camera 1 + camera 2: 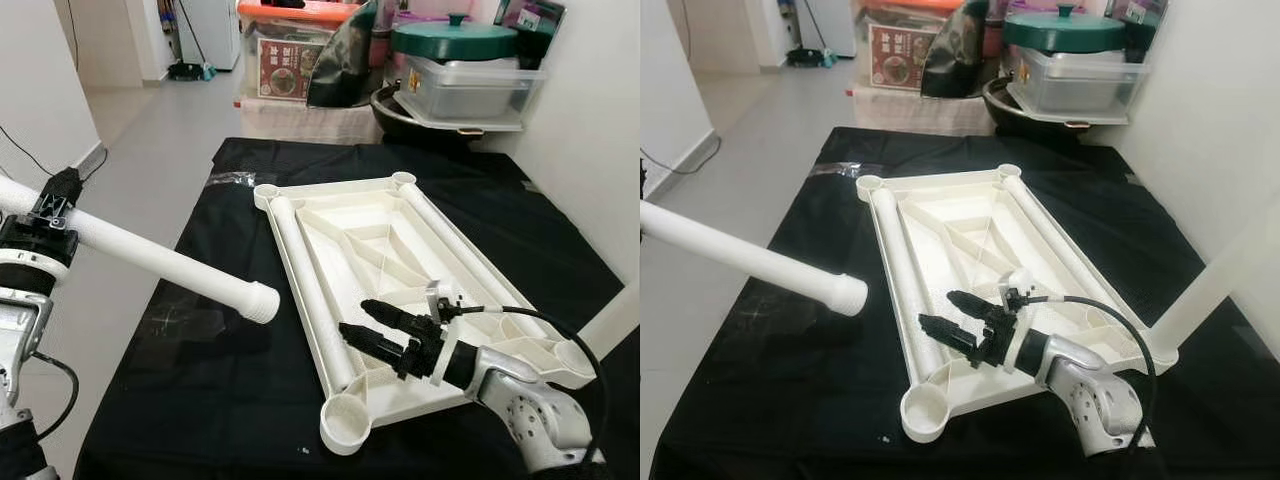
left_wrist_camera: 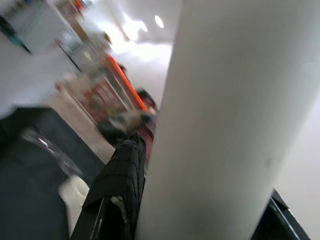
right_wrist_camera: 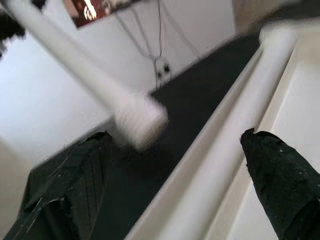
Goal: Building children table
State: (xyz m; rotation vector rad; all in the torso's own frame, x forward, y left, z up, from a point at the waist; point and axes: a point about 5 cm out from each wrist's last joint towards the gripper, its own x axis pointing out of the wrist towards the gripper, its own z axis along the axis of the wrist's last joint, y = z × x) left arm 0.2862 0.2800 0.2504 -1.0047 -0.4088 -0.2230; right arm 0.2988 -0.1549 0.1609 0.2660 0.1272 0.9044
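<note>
You see the white ribbed tabletop [image 1: 385,250] lying underside-up on the black cloth [image 1: 200,340], round leg sockets at its corners, your right gripper [image 1: 375,327] spread above its near end, your left gripper [image 1: 45,215] clamping a white table leg [image 1: 170,262].

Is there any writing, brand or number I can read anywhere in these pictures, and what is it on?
Nothing can be read for certain.
Red printed box in the clutter beyond the table: has pale characters, too small and blurred to read.
White table top, the white leg in the left pincer: no markings visible.
</note>
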